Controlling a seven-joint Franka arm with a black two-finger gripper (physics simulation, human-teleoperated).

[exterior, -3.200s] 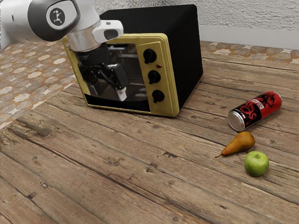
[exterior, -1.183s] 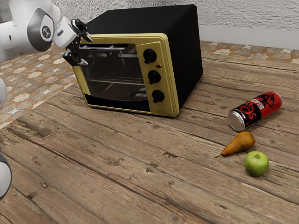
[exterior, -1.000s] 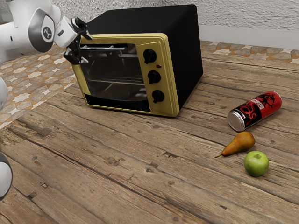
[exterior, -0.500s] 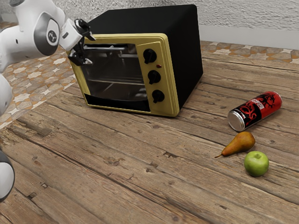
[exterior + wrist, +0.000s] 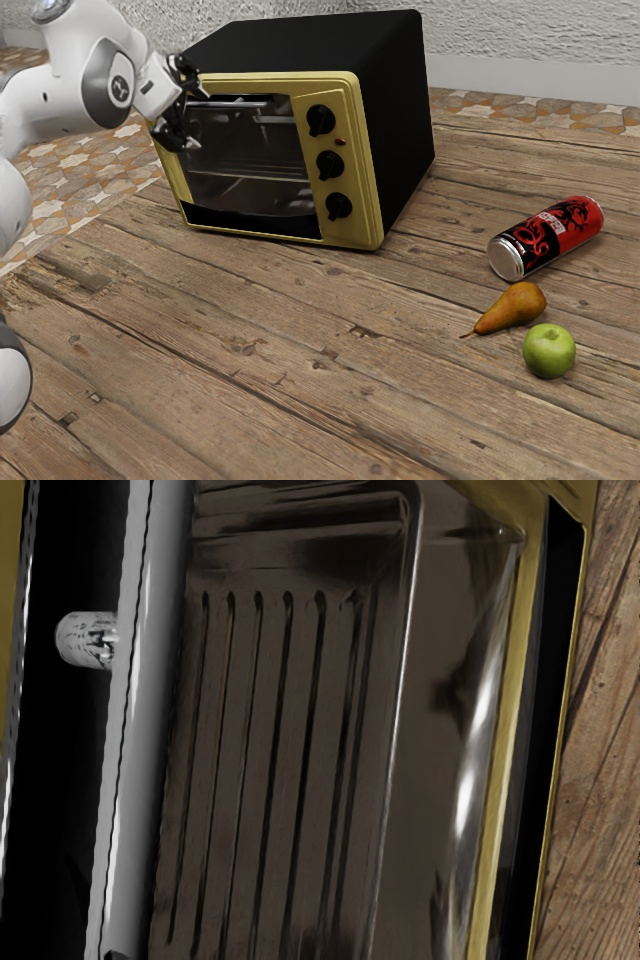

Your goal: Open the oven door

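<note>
Two black fingers (image 5: 174, 136) to report first: spread wide, gripping nothing, one above the other at the door's upper corner, toward the exterior view's left. Just nudged a little toward the exterior view's right, after a swing away from a lower spot in front of the window. Probably meant as a fresh line-up on the handle rather than a pull.

Very near the hand, the silver bar handle (image 5: 152, 680), long and straight along the door's upper part, with a short round mounting post (image 5: 88, 640) beside it. Hard to tell whether touching the fingers; certainly not clamped.

Next out, the glass oven door (image 5: 245, 160), set in the front of the gold-and-black toaster oven (image 5: 395, 110) and shut, just as before. So no opening gained, only a better position. Called for next, by the look of it: ease in around the bar, close firmly, then draw outward and down. Worth watching for: a slip off the bar's end, or a knock against the gold frame (image 5: 365, 200).

Beyond the window, three black control knobs (image 5: 330, 165). Farther off on the wooden worktop (image 5: 250, 370), a red-and-black drink can (image 5: 550, 235) on its side, then a brown pear (image 5: 515, 305) and a green apple (image 5: 549, 350), all unmoved and well apart from the oven.
</note>
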